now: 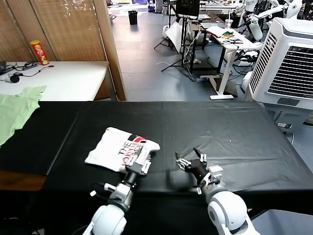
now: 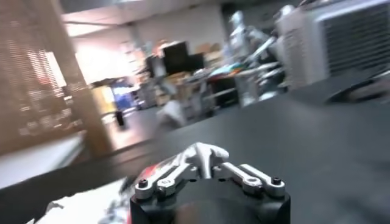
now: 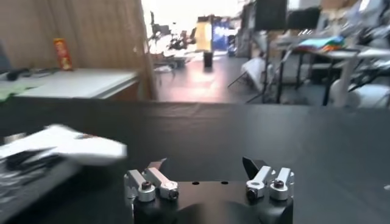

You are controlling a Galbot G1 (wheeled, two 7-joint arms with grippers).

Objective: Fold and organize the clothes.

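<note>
The white T-shirt (image 1: 117,147) lies folded into a small packet on the black-covered table (image 1: 234,142), its black and red print facing up. My left gripper (image 1: 142,165) is at the packet's near right corner. In the left wrist view the left gripper (image 2: 205,159) has its fingers drawn together on a bit of white cloth, with the rest of the T-shirt (image 2: 79,204) lying beside it. My right gripper (image 1: 190,163) hovers low over bare black cloth just right of the shirt. In its own view the right gripper (image 3: 204,165) is open and empty, with the T-shirt (image 3: 67,146) off to one side.
A pale green garment (image 1: 14,110) hangs over the table's far left end. Behind it stands a white table (image 1: 68,78) with a red can (image 1: 39,52). A large white air cooler (image 1: 288,63) stands beyond the far right corner.
</note>
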